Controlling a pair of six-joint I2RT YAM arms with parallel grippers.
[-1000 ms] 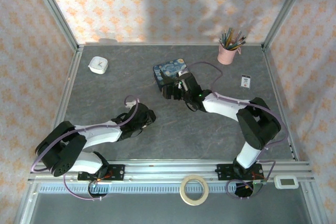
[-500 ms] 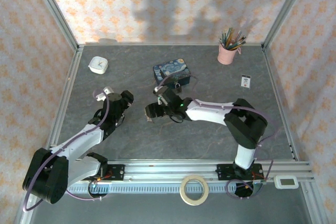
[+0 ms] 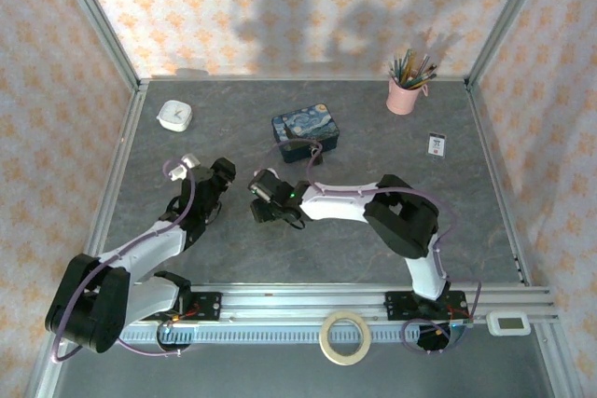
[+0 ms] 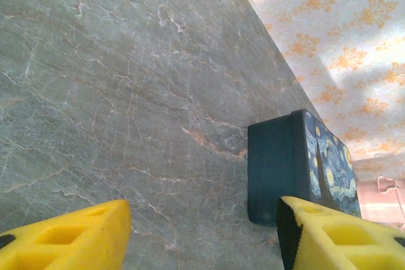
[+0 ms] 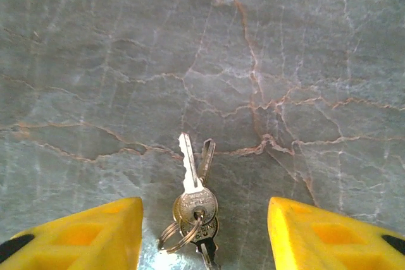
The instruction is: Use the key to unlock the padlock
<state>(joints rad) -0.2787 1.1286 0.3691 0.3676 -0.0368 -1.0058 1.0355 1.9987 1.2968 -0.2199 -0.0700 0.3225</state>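
Both sets of fingers agape; keys unheld on open table.
The grey table (image 3: 392, 137) runs largely bare to its metal frame rail (image 3: 119, 165), with free room around both arms. The blue box (image 3: 306, 128) stands mid-table, beyond the left fingers (image 4: 76, 232), which gape on nothing. The keys (image 5: 193, 207) lie flat between the right fingers (image 5: 88, 232), which are spread and touch neither side of them. The padlock (image 3: 314, 149) sits against the box's near side.

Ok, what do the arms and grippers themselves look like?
The left arm and right arm have white links, bulky black joints and thin purple cables looping alongside. The left fingers and right fingers are bright yellow with recessed pockets.
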